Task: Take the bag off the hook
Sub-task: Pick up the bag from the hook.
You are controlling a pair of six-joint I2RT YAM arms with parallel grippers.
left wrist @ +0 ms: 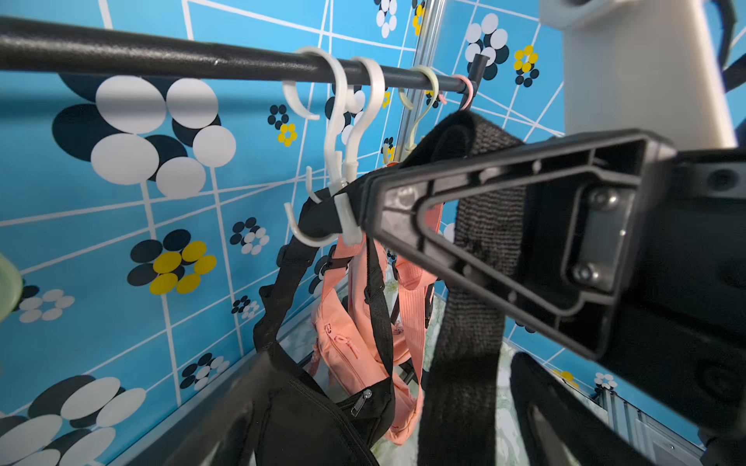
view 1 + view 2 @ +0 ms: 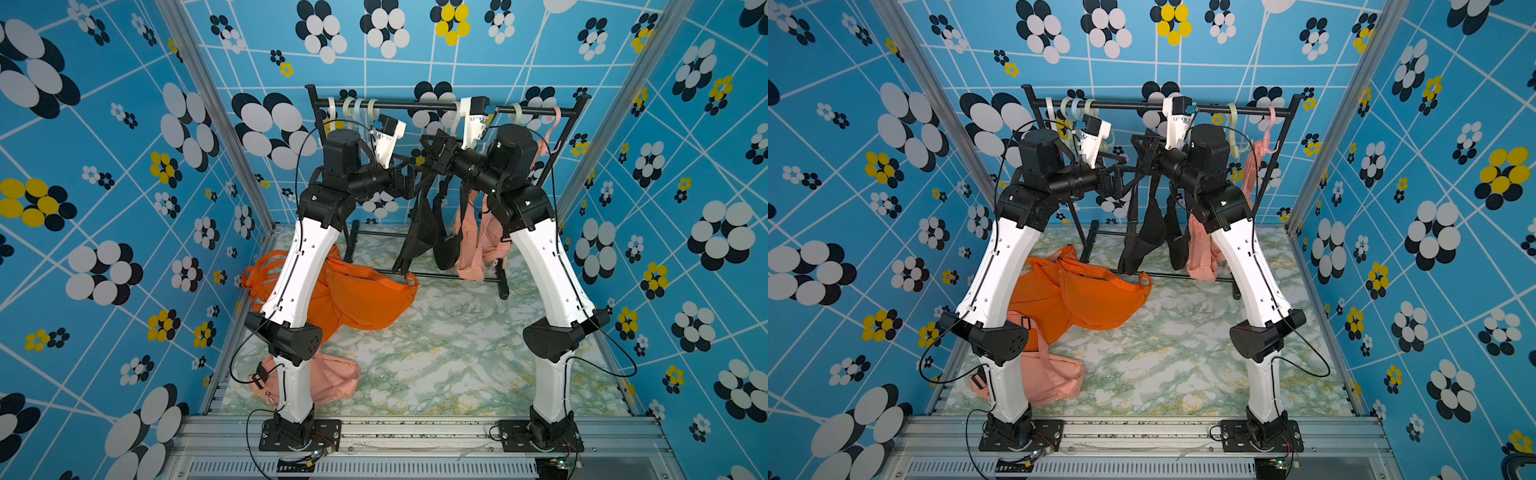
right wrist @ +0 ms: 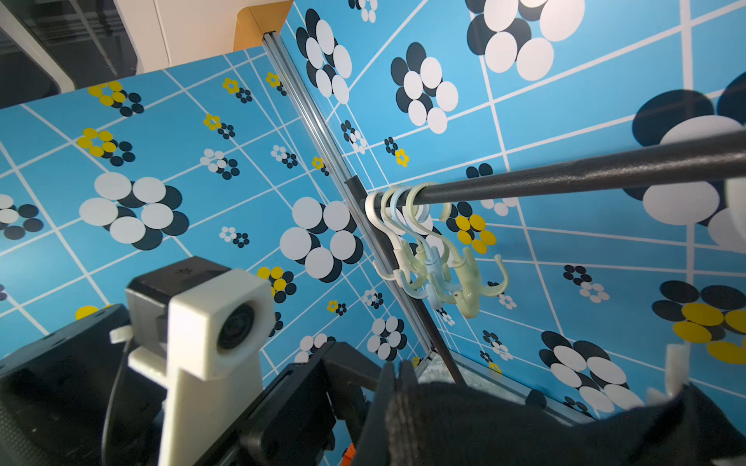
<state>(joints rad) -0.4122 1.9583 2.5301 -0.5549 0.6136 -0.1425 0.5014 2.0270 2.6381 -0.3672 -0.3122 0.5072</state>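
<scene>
A black bag (image 1: 306, 419) hangs by its strap from a white hook (image 1: 348, 220) on the rack's black rail (image 1: 161, 56). In both top views black bags (image 2: 424, 232) (image 2: 1152, 232) dangle at mid-rack. My right gripper (image 1: 365, 201) (image 3: 397, 375) (image 2: 426, 143) is shut on a wide black strap (image 1: 472, 282) just beside that hook; the strap drapes over its fingers and hangs down. My left gripper (image 1: 383, 371) (image 2: 409, 176) is open just below it, its fingers standing wide on either side of the black bag's body and the hanging strap.
Pink bags (image 2: 473, 249) (image 1: 363, 322) hang right of the black ones. Two orange bags (image 2: 365, 299) and a pink bag (image 2: 332, 382) lie on the marble table by the left arm. Several empty hooks (image 3: 436, 274) cluster at the rail's left end. Blue patterned walls close in.
</scene>
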